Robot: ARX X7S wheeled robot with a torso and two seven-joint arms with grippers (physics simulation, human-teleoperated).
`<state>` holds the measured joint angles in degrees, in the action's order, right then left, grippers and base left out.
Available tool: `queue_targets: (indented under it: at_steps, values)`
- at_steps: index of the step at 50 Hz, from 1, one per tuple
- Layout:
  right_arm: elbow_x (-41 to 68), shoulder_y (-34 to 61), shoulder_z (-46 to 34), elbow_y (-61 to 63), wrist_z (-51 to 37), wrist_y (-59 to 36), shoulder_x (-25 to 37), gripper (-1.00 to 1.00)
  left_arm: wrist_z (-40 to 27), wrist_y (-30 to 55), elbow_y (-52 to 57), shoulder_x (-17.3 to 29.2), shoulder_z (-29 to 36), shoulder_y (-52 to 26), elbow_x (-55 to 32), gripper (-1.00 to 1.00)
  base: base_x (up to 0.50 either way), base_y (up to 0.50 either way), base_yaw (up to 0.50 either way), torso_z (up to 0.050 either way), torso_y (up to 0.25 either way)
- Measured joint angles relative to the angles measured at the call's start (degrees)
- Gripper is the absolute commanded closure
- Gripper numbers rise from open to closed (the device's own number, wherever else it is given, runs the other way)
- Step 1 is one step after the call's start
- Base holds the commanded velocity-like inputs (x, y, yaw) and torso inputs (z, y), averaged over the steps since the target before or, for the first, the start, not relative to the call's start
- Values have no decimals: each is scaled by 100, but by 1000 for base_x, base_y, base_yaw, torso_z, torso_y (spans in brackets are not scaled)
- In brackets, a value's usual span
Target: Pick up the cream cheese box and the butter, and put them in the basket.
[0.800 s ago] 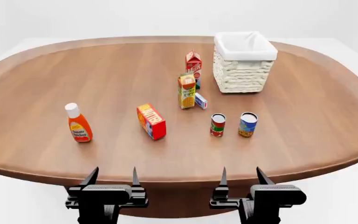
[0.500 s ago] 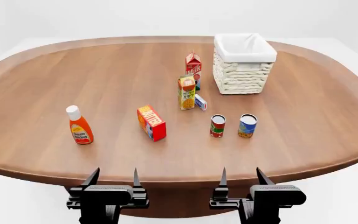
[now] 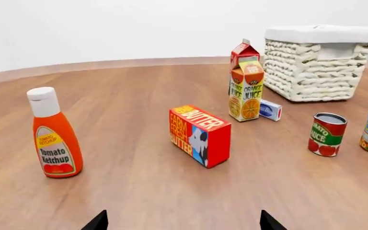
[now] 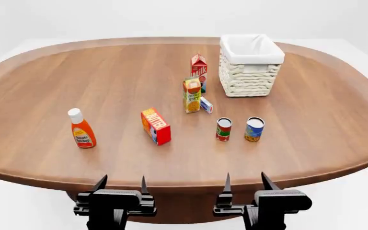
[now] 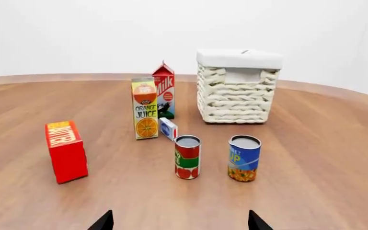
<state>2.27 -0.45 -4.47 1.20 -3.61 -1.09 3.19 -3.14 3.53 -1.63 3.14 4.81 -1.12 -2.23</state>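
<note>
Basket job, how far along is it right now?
Nothing looks done yet: the basket shows only its cloth lining. Nothing is in hand either; the left tool and right tool are open at the table's near edge. Still left: the cream cheese box beside the juice carton and the butter, both on the table.

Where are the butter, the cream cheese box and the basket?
butter (image 4: 156,125): head view, on its top face.
cream cheese box (image 3: 270,110): left wrist view, on its blue front.
basket (image 5: 238,98): right wrist view, on its woven wall.
</note>
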Motion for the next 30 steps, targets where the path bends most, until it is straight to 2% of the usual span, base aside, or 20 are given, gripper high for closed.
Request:
queue_targets:
  at_steps: [12, 22, 30]
  values:
    - [-20, -48, -158, 181, -170, 121, 117, -100, -126, 37, 245, 112, 88, 50, -123, -100, 0, 0, 0, 0, 0]
    - [-361, -264, -152, 1680, -477, 1195, 328, -100, -566, -637, 2191, 286, -128, 665, 234, -100, 8, 0, 0, 0, 0]
    - [-541, -375, -118, 2628, -627, 1821, 477, -100, -891, -1197, 3315, 381, -306, 1094, 462, -100, 473, -70, 0, 0, 0]
